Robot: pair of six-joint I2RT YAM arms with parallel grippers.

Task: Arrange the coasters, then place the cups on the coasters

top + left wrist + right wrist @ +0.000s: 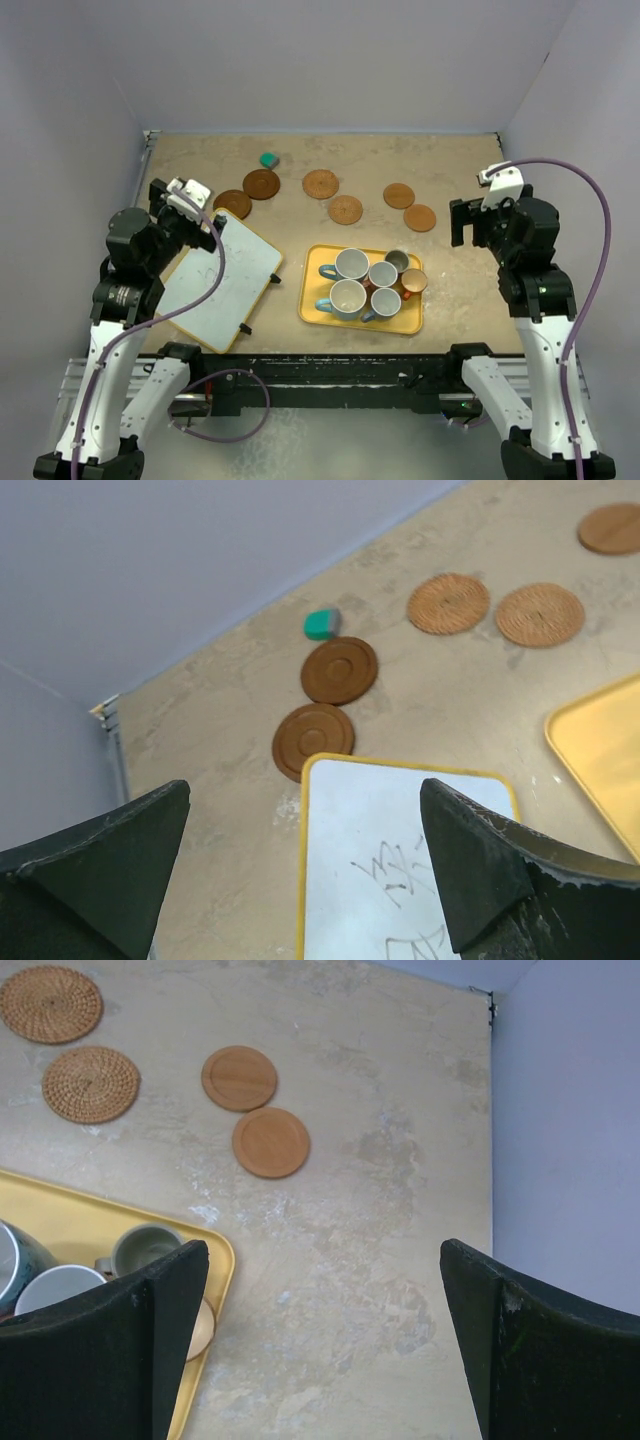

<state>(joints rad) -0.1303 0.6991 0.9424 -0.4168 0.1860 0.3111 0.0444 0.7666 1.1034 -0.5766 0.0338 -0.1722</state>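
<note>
A white board (220, 290) lies under the released left claw (305, 810), with a teal block (268, 159) ahead of it. Six coasters (320, 183) lie bare beyond both claws. The tray (312, 310), left of the released right claw (322, 1260), holds six cups (351, 264).

left hand (305, 790) spread wide, empty | two dark coasters (340, 670) lay near teal block (322, 624) | whiteboard (400, 860) lay just beside nearer one

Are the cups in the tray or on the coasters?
In the yellow tray: all six cups stand upright in it; the coasters lie bare.
</note>
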